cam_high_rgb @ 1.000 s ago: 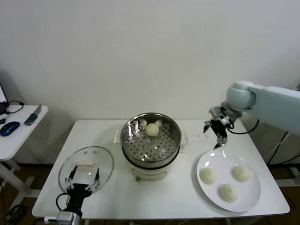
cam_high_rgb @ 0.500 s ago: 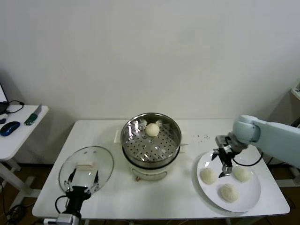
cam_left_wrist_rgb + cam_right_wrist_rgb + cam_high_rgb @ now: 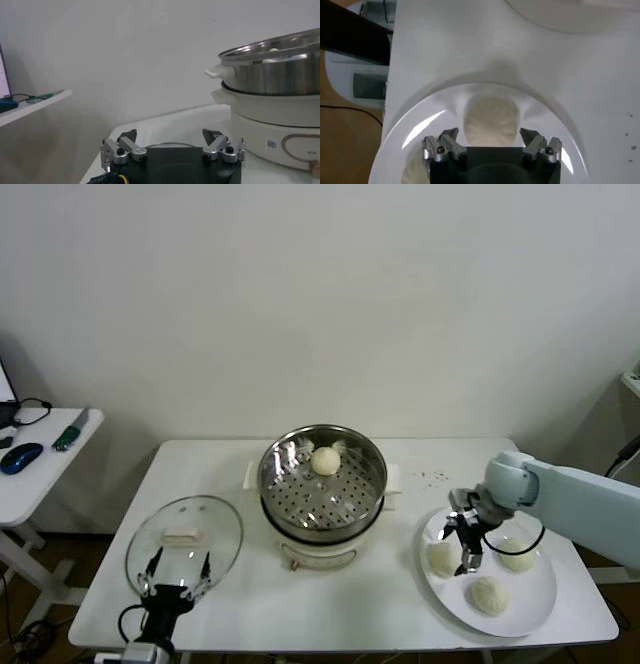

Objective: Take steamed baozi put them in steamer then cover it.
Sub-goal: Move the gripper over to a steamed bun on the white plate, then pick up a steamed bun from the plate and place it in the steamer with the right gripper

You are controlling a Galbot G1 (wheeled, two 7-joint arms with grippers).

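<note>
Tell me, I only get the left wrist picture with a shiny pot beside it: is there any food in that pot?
Observer: Yes. The head view shows one baozi on the perforated floor of the steamer, toward the back.
Operator: Where is the rest of the food?
Observer: Three more baozi sit on a white plate at the robot's right, apart from the steamer.
Operator: And the other arm?
Observer: The right gripper hangs open over the plate, its fingers to either side of the nearest baozi.
Operator: Is the pot covered?
Observer: No. The cover lies flat on the table, just beyond the open left gripper.
</note>
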